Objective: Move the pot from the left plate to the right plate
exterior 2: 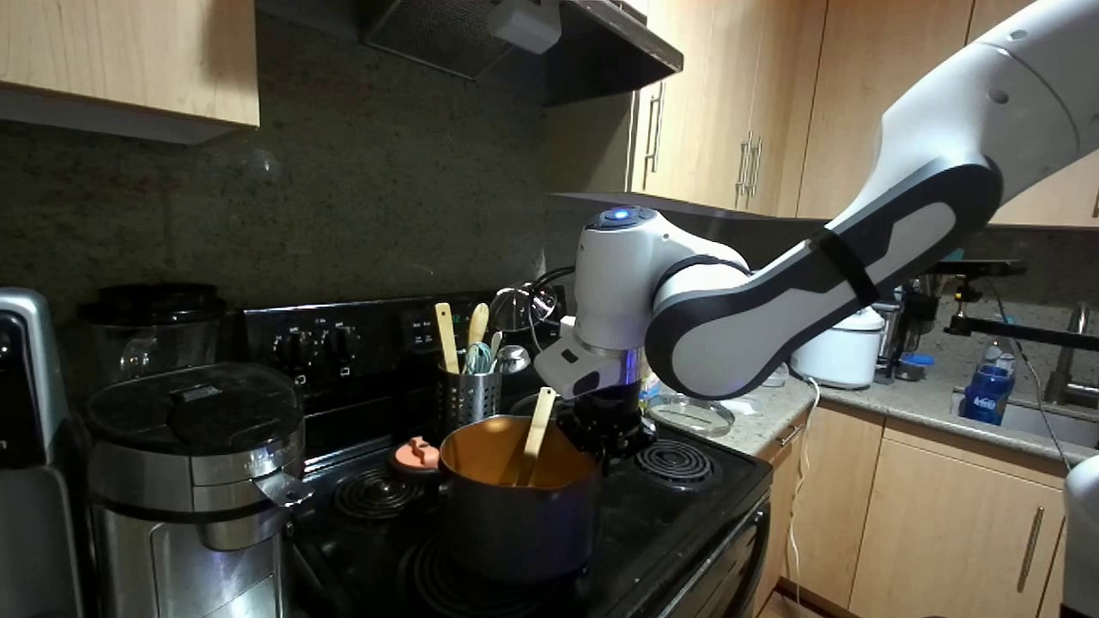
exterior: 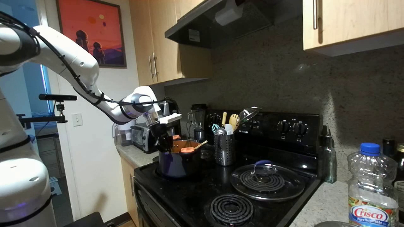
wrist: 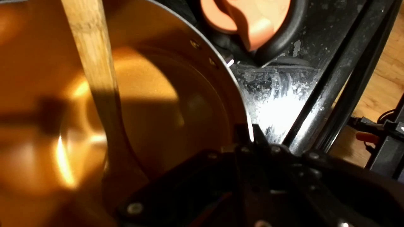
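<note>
Pot, in an exterior view: over the front part of the stove.
Lid: flat across the stove's rear part.
Crisco bottle: beside the stove.
Utensil holder, in an exterior view: toward the back of the stove.
Pincer, in the wrist view: closed onto the pot's rim.

The arm is smooth, white and rounded — charcoal panels curve round its joints, and small round dimples mark the surface. A black cable runs along it, a dark band wraps it, and a blue light glows atop the wrist. The tool is black — angular linkages dotted with silvery screws.
</note>
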`<state>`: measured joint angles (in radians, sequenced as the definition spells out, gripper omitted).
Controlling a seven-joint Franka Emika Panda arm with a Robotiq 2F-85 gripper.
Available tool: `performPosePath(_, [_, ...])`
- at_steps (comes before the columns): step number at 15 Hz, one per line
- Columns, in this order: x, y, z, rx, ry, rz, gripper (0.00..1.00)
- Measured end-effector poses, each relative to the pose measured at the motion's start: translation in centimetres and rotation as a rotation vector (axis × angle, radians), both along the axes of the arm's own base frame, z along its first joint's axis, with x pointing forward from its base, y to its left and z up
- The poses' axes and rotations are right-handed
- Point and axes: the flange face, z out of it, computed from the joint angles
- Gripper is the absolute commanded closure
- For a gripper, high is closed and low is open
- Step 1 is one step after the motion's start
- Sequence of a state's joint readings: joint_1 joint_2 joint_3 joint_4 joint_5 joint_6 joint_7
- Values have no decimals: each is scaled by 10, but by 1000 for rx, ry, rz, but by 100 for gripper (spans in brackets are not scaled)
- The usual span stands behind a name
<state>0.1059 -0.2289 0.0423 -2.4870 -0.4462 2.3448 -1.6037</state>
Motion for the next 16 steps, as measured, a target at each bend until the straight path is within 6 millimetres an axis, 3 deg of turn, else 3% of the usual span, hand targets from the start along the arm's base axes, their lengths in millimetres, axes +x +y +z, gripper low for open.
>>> performPosePath(7, [2,-29,-1,4,2,-63,95])
performPosePath(16, [-10,-46,5,4,-14,-102,95])
